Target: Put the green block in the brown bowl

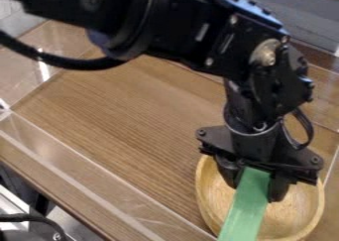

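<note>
Over brown bowl: claw points down, clamping green block.

My claw and arm look like black plastic with a dull sheen, and the block in it is smooth, plain green, faintly glossy. The bowl is pale wood with visible grain and a matt finish. The table is darker streaked wood-grain, smooth enough to catch glare along its near edge.
</note>
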Tool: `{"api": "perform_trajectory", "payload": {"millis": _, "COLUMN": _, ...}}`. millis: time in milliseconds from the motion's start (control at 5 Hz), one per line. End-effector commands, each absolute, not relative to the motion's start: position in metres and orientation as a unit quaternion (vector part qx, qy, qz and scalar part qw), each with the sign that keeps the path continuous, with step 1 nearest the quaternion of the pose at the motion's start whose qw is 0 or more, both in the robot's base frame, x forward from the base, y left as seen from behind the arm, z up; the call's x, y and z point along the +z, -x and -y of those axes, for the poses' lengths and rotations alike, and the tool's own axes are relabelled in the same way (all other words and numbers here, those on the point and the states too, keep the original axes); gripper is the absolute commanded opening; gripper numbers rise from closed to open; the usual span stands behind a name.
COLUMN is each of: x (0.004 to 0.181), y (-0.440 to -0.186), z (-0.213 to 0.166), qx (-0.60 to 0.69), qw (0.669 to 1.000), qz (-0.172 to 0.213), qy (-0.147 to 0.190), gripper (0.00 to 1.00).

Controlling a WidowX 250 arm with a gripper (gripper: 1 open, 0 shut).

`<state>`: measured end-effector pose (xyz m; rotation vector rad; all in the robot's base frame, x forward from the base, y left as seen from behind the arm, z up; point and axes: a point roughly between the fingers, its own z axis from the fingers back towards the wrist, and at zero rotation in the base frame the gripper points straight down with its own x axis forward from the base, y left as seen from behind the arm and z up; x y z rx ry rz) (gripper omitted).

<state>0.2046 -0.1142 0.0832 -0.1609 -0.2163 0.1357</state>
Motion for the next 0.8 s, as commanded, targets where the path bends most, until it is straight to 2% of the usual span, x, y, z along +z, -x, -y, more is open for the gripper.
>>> {"api": "perform_trajectory", "payload": {"millis": 0, "x": 0.0877, "y": -0.2113, "z": 0.1139, "qx": 0.074, "qw": 0.986, "qz": 0.118, "qy": 0.093, "gripper": 0.00}}
{"api": "perform_trajectory", "payload": {"millis": 600, "x": 0.0784, "y": -0.2135, "z": 0.1097, "qx": 0.086, "qw": 0.985, "qz": 0.105, "qy": 0.103, "gripper": 0.00}}
